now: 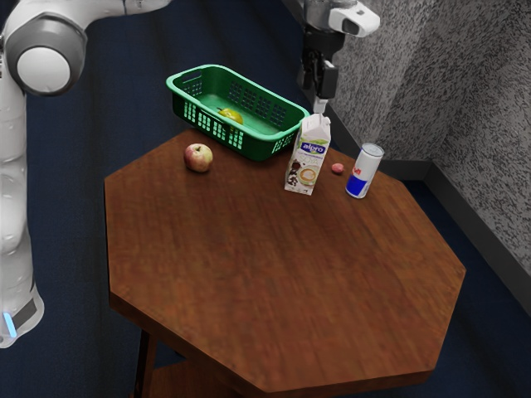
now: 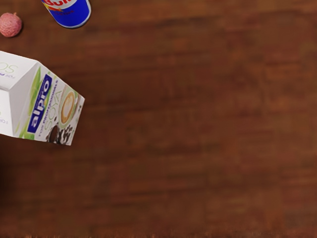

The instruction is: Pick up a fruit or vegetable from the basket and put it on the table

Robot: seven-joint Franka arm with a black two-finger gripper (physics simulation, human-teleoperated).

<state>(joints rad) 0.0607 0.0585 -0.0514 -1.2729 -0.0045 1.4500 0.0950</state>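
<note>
Cannot tell whether open or closed: gripper, near carton. See yellow fruit inside basket, apple outside on tabletop. Probably early: grasping, lifting, placing left.

Our white Franka arm rises from its base at the exterior view's left, a strip of blue light glowing low down. It climbs to a grey-ringed joint, and from there our upper link runs out past the top edge. Farther right, we hang our wrist with the black gripper pointing down.
</note>
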